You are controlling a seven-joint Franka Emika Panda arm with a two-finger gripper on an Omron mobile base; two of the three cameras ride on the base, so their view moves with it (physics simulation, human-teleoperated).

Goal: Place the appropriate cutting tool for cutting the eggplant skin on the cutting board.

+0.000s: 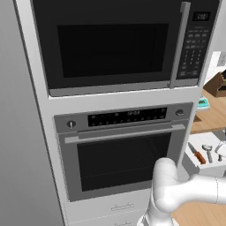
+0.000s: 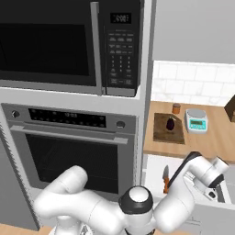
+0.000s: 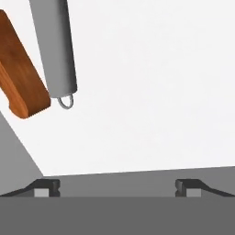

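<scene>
Peeler point(image 1: 207, 152) lies in the white drawer point(image 1: 198, 164) just right of the orange-handled knife point(image 1: 197, 154) in the left base view. Right base view: knife point(image 2: 165, 179) beside the arm. Hand view: gripper point(image 3: 117, 187) spread open, empty; peeler handle point(image 3: 55, 46) lies ahead, upper left, untouched.

Arm reaches right; fingers point(image 3: 46, 187) spread wide, empty
</scene>
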